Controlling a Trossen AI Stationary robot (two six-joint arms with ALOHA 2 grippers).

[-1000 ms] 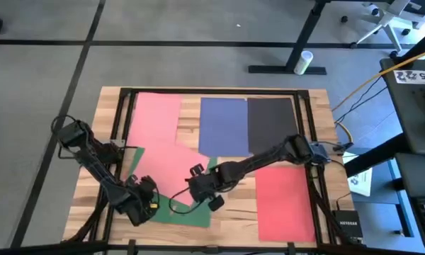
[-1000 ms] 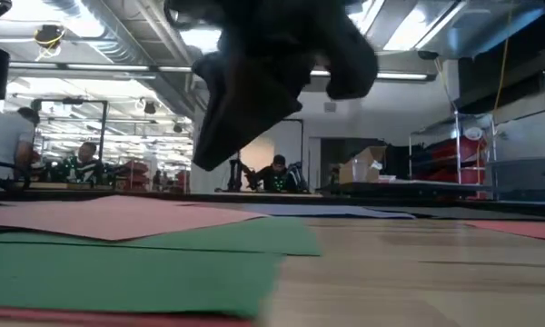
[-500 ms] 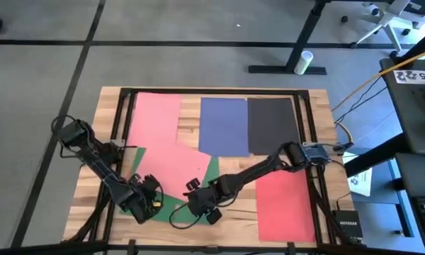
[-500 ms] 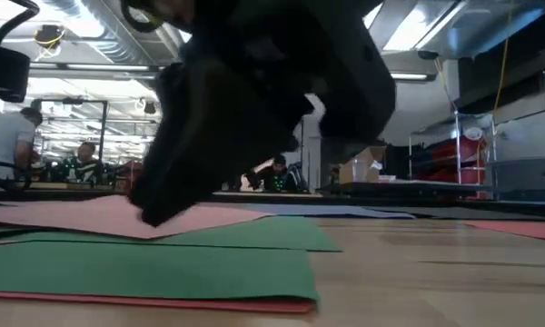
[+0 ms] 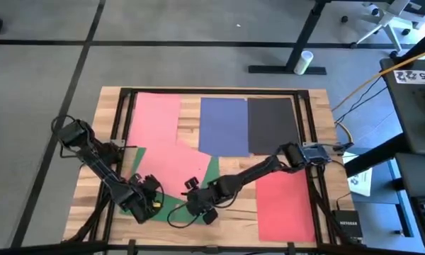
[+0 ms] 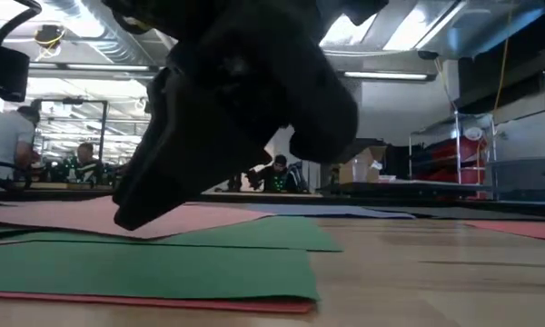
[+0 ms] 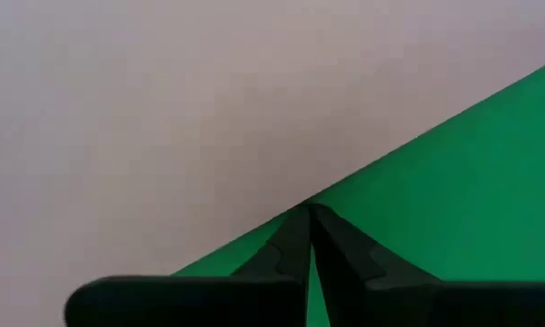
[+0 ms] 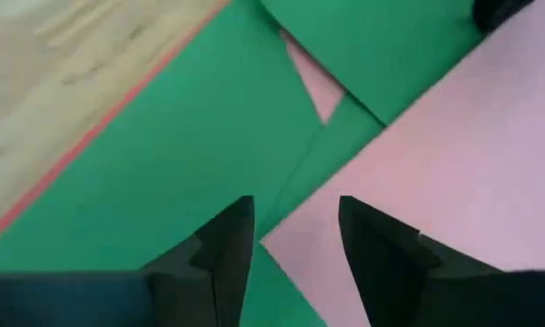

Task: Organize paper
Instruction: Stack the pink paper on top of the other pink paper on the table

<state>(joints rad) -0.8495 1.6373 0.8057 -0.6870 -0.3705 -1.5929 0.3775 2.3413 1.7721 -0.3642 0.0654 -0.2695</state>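
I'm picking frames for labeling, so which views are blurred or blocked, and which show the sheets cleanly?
Low view: a dark arm sits out of focus and fills the upper middle, hiding the room behind. Left wrist view: soft, only pink sheet and green sheet. High view: evenly lit, blue sheet and black sheet clean.

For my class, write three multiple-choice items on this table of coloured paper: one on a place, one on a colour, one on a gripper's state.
1. Where does the black sheet lie?
A. Beside the blue sheet
B. Under the green sheet
C. On the floor

2. What colour is the sheet under the right gripper's corner of pink?
A. Blue
B. Green
C. Black

3. How does the left gripper stand?
A. Wide open
B. Shut
C. Out of view

Answers: 1 A, the high view shows them edge to edge. 2 B, the right wrist view shows green below pink. 3 B, its fingers meet in the left wrist view.
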